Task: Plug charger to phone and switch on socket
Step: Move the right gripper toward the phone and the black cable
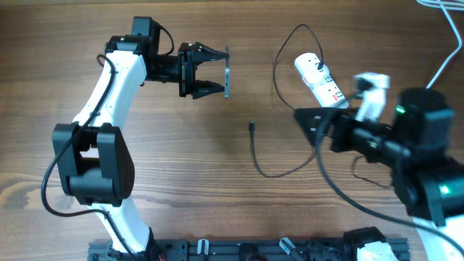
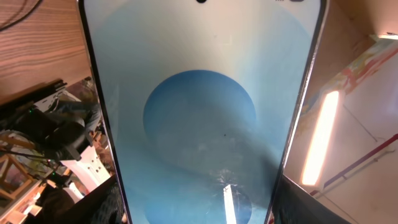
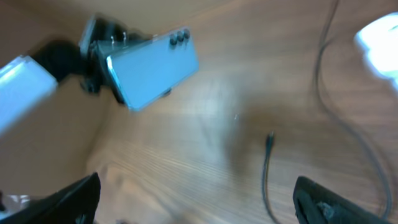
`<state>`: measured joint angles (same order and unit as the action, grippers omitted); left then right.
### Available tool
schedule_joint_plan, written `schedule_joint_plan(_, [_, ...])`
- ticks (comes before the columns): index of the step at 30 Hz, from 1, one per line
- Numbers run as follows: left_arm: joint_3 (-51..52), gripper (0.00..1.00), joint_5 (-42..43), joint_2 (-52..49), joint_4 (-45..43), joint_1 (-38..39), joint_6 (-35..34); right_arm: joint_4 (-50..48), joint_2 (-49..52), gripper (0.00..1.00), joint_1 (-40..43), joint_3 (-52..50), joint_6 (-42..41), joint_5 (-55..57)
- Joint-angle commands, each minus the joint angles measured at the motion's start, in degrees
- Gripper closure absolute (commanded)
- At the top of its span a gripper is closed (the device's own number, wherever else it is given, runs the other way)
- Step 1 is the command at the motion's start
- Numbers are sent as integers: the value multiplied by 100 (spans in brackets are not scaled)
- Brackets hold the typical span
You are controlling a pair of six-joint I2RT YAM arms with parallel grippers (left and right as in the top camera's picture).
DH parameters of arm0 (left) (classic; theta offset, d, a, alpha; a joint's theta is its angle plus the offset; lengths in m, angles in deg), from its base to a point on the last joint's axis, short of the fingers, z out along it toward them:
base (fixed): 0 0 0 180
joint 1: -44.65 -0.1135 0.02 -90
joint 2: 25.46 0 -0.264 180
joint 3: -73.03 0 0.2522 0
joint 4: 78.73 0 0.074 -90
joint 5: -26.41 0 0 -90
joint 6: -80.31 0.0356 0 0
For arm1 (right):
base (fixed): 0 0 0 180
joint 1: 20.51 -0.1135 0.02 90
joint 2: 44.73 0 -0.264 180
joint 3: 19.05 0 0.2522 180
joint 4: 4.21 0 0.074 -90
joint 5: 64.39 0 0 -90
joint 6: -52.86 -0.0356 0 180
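Note:
My left gripper (image 1: 215,72) is shut on the phone (image 1: 227,72) and holds it on edge above the table. In the left wrist view the phone's cyan-blue screen (image 2: 202,106) fills the frame between the fingers (image 2: 196,202). The right wrist view shows the phone's back (image 3: 152,67). The charger's thin black cable (image 1: 264,171) lies loose on the table, its connector tip (image 1: 251,127) pointing up, also in the right wrist view (image 3: 270,138). The white socket (image 1: 322,78) lies at the back right with the cable's plug in it. My right gripper (image 1: 308,125) (image 3: 199,205) is open and empty, right of the tip.
The socket's thick white cord (image 1: 444,54) runs off the back right corner. The black cable (image 1: 297,29) loops behind the socket. A dark rail (image 1: 239,250) runs along the front edge of the wooden table (image 1: 188,167).

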<state>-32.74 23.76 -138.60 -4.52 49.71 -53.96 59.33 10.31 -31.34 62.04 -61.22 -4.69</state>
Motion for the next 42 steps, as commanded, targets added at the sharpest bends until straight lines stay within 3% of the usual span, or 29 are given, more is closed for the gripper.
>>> schedule_joint_plan(1, [-127,42,258,179,2,-46,-13,824,1099,0,-1659,1263,-55,2632])
schedule_joint_plan(6, [-127,42,28,179,0,-46,-13,1281,3222,1,-3582,3355,-603,4699])
schedule_joint_plan(12, [-127,42,20,179,2,-46,-13,739,4411,1,-4011,3884,-1263,5427])
schedule_joint_plan(15, [-127,42,26,179,4,-46,-15,514,4583,13,-4011,3882,-1346,5648])
schedule_joint_plan(17, [-127,42,26,179,2,-46,-15,516,4682,35,-4011,3882,-1351,5823])
schedule_joint_plan(19, [-127,41,26,179,4,-46,-15,511,4688,49,-4004,3880,-1349,6017])
schedule_joint_plan(23, [-127,41,28,179,4,-46,-15,505,4754,58,-3993,3873,-1346,6037])
schedule_joint_plan(26, [-127,42,28,179,4,-46,-13,483,4784,58,-3982,3873,-1346,6035])
schedule_joint_plan(28, [-127,42,28,179,4,-46,-13,468,4784,66,-3954,3873,-1344,6035])
schedule_joint_plan(31, [-127,42,35,179,4,-46,-13,468,4784,71,-3832,3873,-1342,5987])
schedule_joint_plan(37, [-127,41,118,179,2,-46,-13,420,4787,95,-3827,3873,-1344,5812])
schedule_joint_plan(40, [-127,37,111,179,0,-46,-13,332,4787,95,-3827,3873,-1379,5650])
schedule_joint_plan(42, [-127,30,-44,179,-214,-46,-20,236,4756,95,-3825,3882,-1917,5803])
